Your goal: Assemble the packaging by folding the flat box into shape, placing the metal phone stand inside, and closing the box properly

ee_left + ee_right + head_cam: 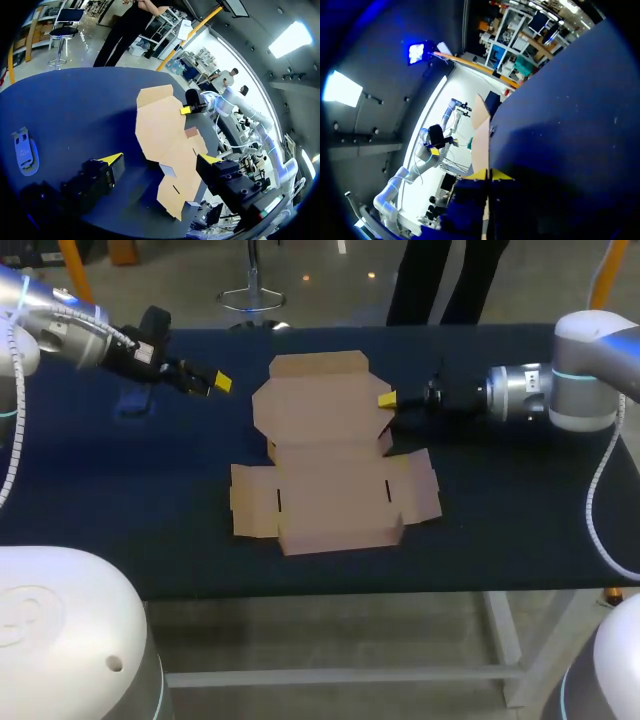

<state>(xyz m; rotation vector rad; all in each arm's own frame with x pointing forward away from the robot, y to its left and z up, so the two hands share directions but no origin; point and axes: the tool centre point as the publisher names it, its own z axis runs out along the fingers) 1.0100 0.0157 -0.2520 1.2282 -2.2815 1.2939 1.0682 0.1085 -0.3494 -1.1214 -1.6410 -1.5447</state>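
Centred on the dark-blue desk (520, 510), the flat cardboard box (330, 465) lies unfolded with its flaps spread. At the right edge of the box's far panel, the right claw (388, 400) is clenched on the cardboard, which passes edge-on between its yellow tips. Just left of that panel and clear of it, the left claw (212, 382) hangs released, fingers wide apart. Further left, the phone stand (24, 150) lies flat on the desk, well apart from the box.
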